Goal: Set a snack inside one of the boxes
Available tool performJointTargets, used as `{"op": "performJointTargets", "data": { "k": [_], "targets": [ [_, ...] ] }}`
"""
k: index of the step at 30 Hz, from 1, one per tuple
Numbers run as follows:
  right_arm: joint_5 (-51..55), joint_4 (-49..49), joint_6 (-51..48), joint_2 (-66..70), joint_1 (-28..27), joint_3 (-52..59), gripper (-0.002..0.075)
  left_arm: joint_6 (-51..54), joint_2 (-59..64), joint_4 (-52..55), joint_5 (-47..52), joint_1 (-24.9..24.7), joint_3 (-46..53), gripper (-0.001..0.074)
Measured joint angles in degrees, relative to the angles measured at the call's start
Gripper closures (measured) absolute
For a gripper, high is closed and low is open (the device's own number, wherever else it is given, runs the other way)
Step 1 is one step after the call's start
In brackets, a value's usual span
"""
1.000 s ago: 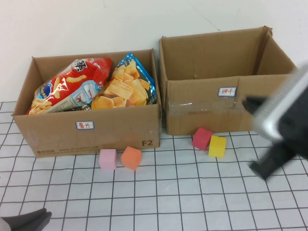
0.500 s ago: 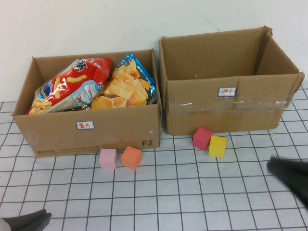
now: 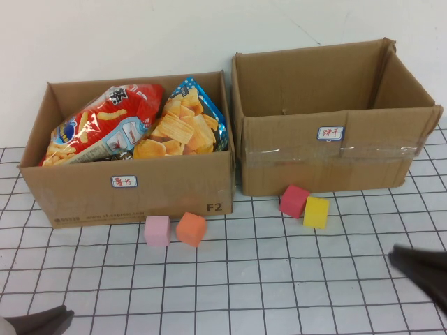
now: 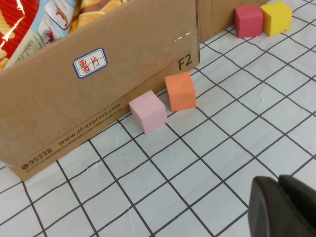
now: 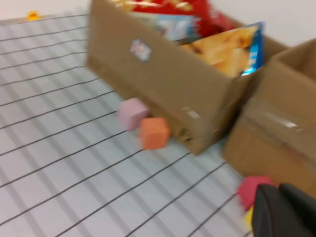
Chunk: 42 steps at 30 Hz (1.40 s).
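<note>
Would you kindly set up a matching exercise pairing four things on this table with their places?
Things:
1. orange cube
2. yellow cube
3. red snack bag
4. right gripper

Places:
A. inside the left box
B. high over the grid at the table's right edge
C. before the right box, beside the red cube
D. before the left box, beside the pink cube

Pairs: 1-D, 2-C, 3-A, 4-B. The left gripper sits at the near left corner.

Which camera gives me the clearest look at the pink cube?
Left wrist view: the pink cube sits close and sharp, beside the orange cube. High view shows it small; right wrist view shows it blurred.
</note>
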Motion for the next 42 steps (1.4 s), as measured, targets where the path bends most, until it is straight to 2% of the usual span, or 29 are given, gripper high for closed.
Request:
{"op": "performJointTargets", "data": {
  "k": [4, 12, 17, 22, 26, 34, 37, 42],
  "targets": [
    [-4.95, 0.00, -2.79, 0.00, 0.00, -3.30, 0.0727, 0.00, 0.00, 0.00, 0.00, 0.00, 0.00, 0.0736],
    [-28.57, 0.51, -18.10, 0.00, 0.00, -11.05, 0.0727, 0.00, 0.00, 0.00, 0.00, 0.00, 0.00, 0.0735],
    [-38.63, 0.95, -25.93, 0.00, 0.00, -13.58, 0.0727, 0.00, 0.00, -0.33, -0.23, 0.00, 0.00, 0.0735],
    [-46.74, 1.22, -29.80, 0.00, -3.17, -13.67, 0.0727, -0.10, 0.00, -0.81, -0.61, 0.00, 0.00, 0.0736],
    [-47.10, 1.22, -28.01, 0.00, -8.23, -13.67, 0.0727, -0.10, 0.00, -1.44, -0.61, 0.00, 0.00, 0.0736],
    [-34.84, 0.91, -20.05, 3.52, -21.09, -13.67, 0.0727, -0.10, 0.00, -2.65, -0.61, 0.00, 0.00, 0.0736],
    [-30.90, -2.82, -11.49, 6.97, -26.28, -13.67, 0.0727, -0.10, 0.00, -3.01, -0.61, 0.00, 0.00, 0.0736],
    [-23.21, -11.80, 13.55, 10.92, -31.77, -13.67, 0.0727, -0.14, 0.00, -3.69, -0.61, 0.00, 0.00, 0.0736]
  ]
}}
